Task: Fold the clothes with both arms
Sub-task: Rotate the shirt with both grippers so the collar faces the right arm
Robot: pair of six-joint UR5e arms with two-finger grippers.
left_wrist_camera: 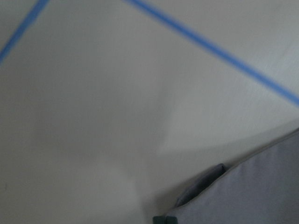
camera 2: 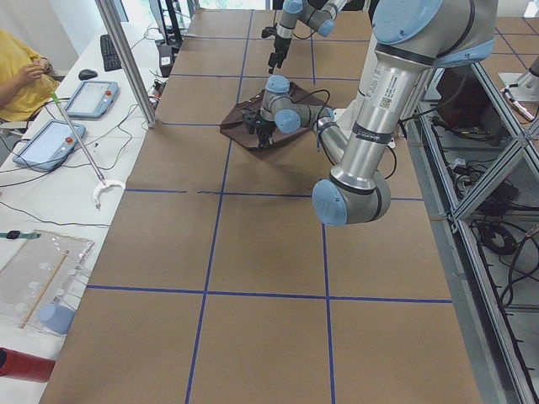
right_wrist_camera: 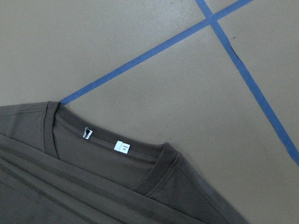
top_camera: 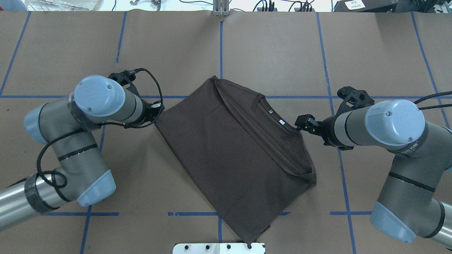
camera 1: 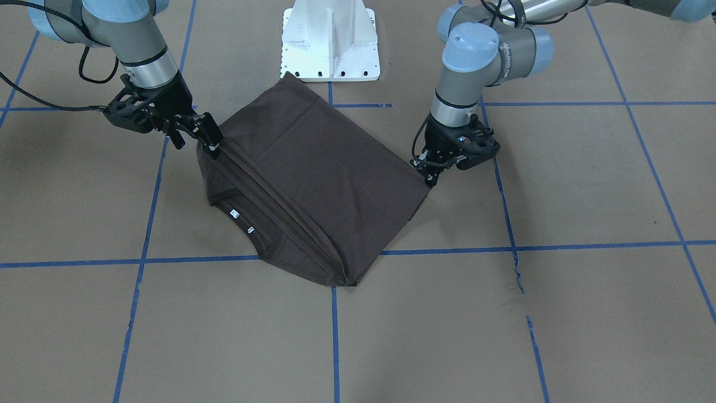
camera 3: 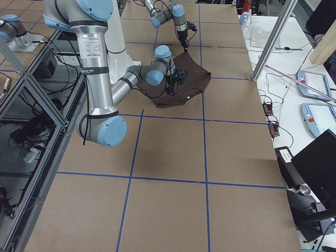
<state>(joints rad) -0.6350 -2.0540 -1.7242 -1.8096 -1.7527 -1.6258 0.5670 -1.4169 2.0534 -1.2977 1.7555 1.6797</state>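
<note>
T-shirt (camera 1: 330, 168): folded flat, frame centre, collar (camera 1: 240, 215) lower left | right gripper (camera 1: 211, 144): left of frame, open, beside the shirt, likely to square the fold | left gripper (camera 1: 429, 178): at right corner, grip cannot be told.

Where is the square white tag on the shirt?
In the overhead view, the square white tag sits inside the collar of the T-shirt, right of centre, close to the right end effector.
</note>
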